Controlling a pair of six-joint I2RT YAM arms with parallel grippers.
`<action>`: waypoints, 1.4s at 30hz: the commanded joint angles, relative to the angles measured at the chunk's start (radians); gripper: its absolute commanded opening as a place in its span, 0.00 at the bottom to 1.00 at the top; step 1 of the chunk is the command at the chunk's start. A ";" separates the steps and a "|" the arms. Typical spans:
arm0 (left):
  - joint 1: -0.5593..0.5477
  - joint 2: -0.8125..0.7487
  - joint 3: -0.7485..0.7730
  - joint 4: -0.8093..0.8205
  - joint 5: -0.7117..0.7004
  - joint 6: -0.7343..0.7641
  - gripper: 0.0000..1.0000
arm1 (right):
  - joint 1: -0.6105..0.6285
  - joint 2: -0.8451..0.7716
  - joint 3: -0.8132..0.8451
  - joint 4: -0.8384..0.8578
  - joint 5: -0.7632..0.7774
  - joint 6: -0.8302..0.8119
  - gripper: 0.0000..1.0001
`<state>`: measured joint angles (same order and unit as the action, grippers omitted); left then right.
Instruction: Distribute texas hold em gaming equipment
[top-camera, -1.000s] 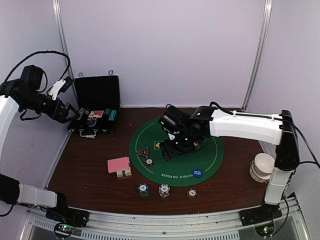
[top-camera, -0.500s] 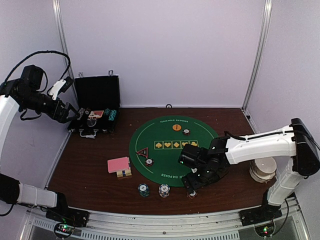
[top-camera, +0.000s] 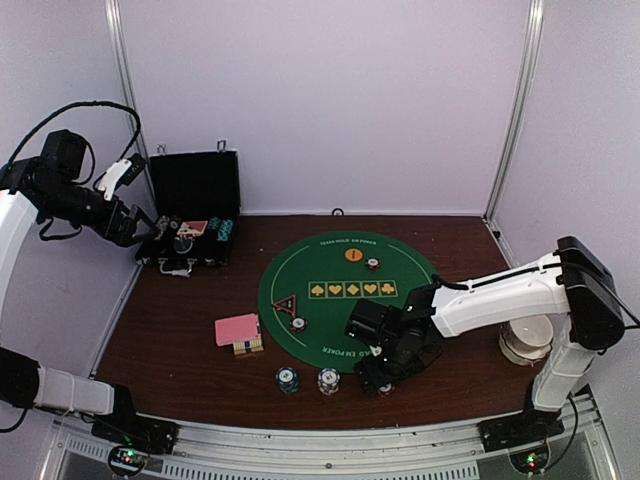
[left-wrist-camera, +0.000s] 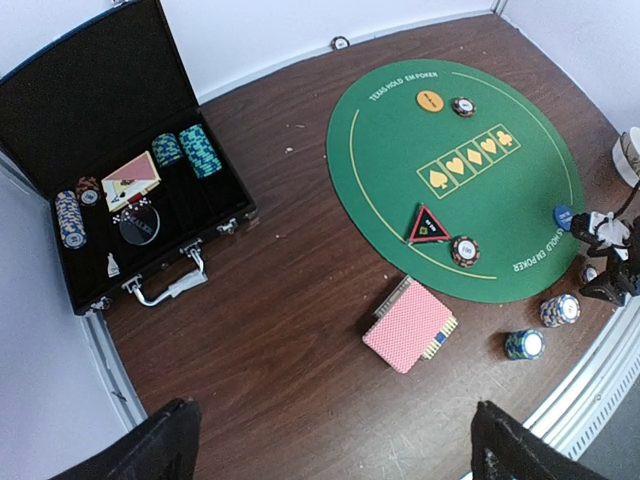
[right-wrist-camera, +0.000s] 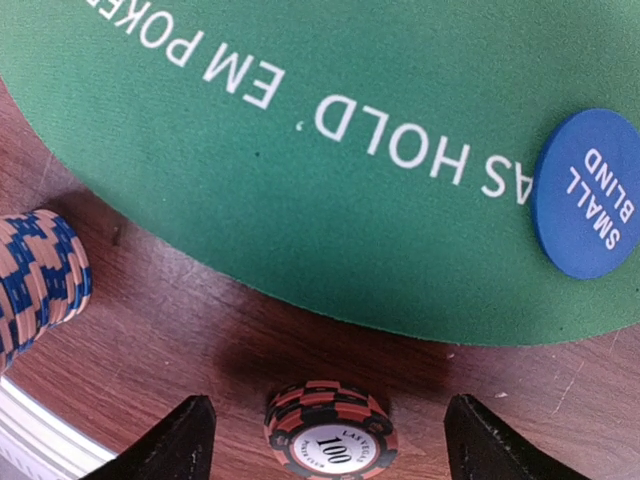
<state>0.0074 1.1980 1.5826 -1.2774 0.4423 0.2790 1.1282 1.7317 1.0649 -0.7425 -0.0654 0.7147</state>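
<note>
At the near table edge, the right gripper (right-wrist-camera: 327, 408) is found lowered over the red-brown chip (right-wrist-camera: 330, 437); its jaws are set wide, one finger on each side of the chip, with a gap visible on both sides, so nothing is gripped; a neighbouring chip stack (right-wrist-camera: 35, 285) and a teal stack (top-camera: 288, 378) are lined up beside it on the bare wood; within the last second the right arm has been swung from the centre of the green mat (top-camera: 415, 290) to this edge, while the chip itself has not been shifted; a pick-up of this chip is judged to be the step in hand, with closure not yet made; the blue disc (right-wrist-camera: 595, 195) is lying on the mat margin just beyond; further out, the pink-backed cards (top-camera: 238, 330), the triangle marker (top-camera: 285, 305) and the orange button (top-camera: 353, 255) are laid out; farthest, the left gripper (left-wrist-camera: 335, 412) has been left unmoved above the black case (top-camera: 190, 200), fully spread and empty
</note>
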 joint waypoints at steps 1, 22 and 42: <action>0.007 0.003 0.031 0.005 0.007 0.010 0.98 | 0.009 0.010 -0.015 0.021 0.001 0.010 0.81; 0.006 0.007 0.030 0.005 0.008 0.011 0.98 | 0.012 -0.012 -0.010 -0.008 -0.012 0.009 0.50; 0.006 0.004 0.034 0.005 0.010 0.009 0.97 | -0.049 -0.097 0.132 -0.207 0.079 -0.062 0.32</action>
<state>0.0074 1.2034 1.5829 -1.2812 0.4423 0.2794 1.1233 1.6836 1.1469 -0.8726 -0.0612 0.6895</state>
